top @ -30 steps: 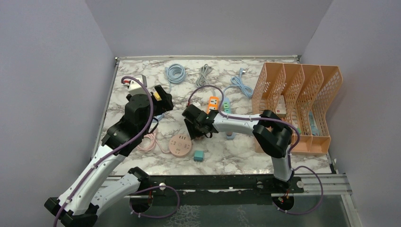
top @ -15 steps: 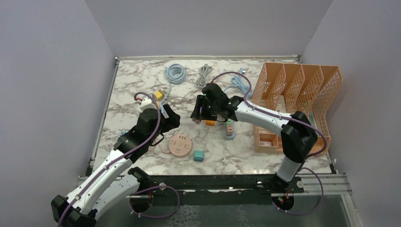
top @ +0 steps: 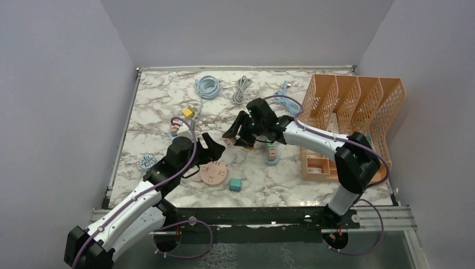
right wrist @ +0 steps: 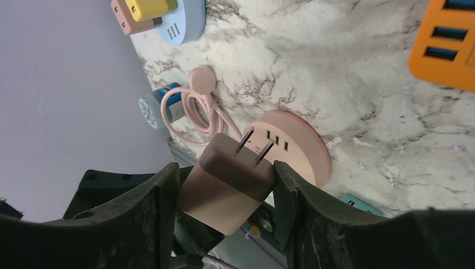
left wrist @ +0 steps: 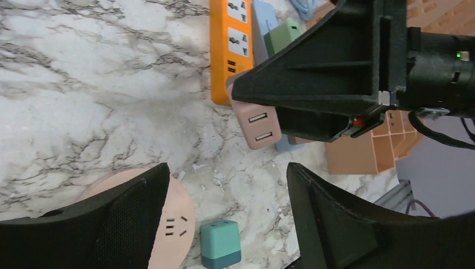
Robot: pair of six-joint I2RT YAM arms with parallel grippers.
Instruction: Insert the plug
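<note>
While my right gripper (top: pixel 235 134) clamps one pink plug (right wrist: pixel 227 182), my left gripper (left wrist: pixel 227 179) gapes empty.
One round pink socket hub (top: pixel 213 172); my left arm has swung closer to it.

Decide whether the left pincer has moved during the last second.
Yes. The left pincer has come toward the near edge and rightward, now beside the round pink socket, which stayed put.

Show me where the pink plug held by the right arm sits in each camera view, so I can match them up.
Top external: pink plug just left of centre.
Left wrist: upper centre, two USB ports facing the camera.
Right wrist: lower centre, prongs pointing up and right.
Shared landmark: the round pink socket hub, lower left in the left wrist view and just behind the prongs in the right wrist view.
</note>
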